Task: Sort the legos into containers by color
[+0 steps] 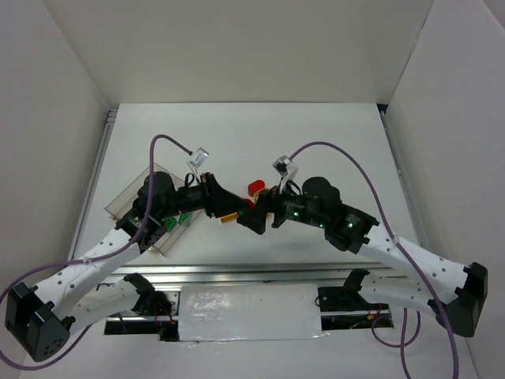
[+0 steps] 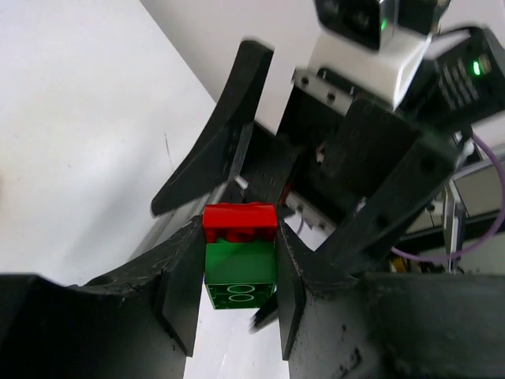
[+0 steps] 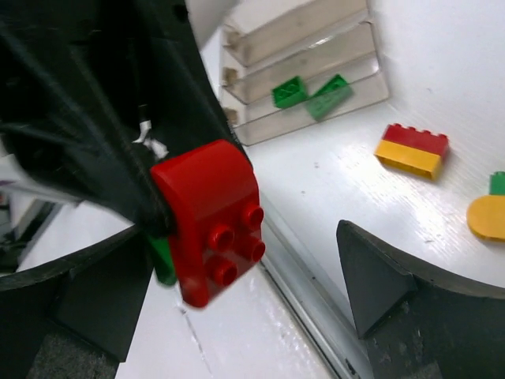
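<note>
My left gripper is shut on a green brick that has a red rounded brick stuck to its far end. It holds the pair above the table, right of the clear tray. My right gripper is open, with its jaws standing wide on either side of the red brick. The right-hand jaw is well clear of the brick. The green brick peeks out behind the red one. In the top view both grippers meet at the table's middle. Two green bricks lie in the tray's nearest compartment.
A red-on-yellow brick stack and a yellow rounded piece with green on it lie on the table beyond the grippers. A red brick lies just behind them. A metal rail runs along the table's near edge.
</note>
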Action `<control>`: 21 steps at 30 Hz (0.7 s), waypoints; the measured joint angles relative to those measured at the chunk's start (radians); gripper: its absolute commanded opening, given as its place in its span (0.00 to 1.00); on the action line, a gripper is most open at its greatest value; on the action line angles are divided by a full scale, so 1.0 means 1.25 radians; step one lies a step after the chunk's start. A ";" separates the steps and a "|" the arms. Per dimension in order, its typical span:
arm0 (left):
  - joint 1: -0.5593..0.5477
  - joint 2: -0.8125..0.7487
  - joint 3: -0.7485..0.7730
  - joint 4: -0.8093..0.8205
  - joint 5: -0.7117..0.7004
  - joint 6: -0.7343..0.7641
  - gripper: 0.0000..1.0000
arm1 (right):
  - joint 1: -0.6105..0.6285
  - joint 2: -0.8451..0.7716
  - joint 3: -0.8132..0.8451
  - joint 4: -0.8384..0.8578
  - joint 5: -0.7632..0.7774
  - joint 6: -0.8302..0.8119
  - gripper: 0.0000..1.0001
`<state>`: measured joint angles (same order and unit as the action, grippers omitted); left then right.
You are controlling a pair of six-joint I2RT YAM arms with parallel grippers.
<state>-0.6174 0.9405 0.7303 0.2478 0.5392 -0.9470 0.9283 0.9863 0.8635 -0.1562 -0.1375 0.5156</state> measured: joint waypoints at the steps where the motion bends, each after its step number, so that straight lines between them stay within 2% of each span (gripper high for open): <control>1: 0.000 0.000 0.000 0.002 0.013 0.005 0.00 | -0.020 -0.020 -0.012 0.012 -0.038 0.000 0.99; 5: 0.000 -0.002 0.000 -0.001 0.058 0.040 0.00 | -0.079 -0.093 -0.038 0.057 -0.170 0.002 0.98; 10: 0.000 -0.007 0.000 -0.003 0.087 0.065 0.00 | -0.084 -0.118 -0.038 0.110 -0.274 0.009 0.95; 18: 0.001 -0.023 -0.014 0.057 0.150 0.064 0.00 | -0.105 -0.085 -0.046 0.125 -0.323 0.015 0.93; 21: 0.001 -0.031 -0.014 0.070 0.169 0.065 0.00 | -0.105 -0.085 -0.049 0.126 -0.331 0.012 0.83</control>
<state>-0.6167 0.9016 0.7124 0.3355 0.7506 -0.8661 0.7971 0.8795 0.8017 0.0013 -0.5507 0.5304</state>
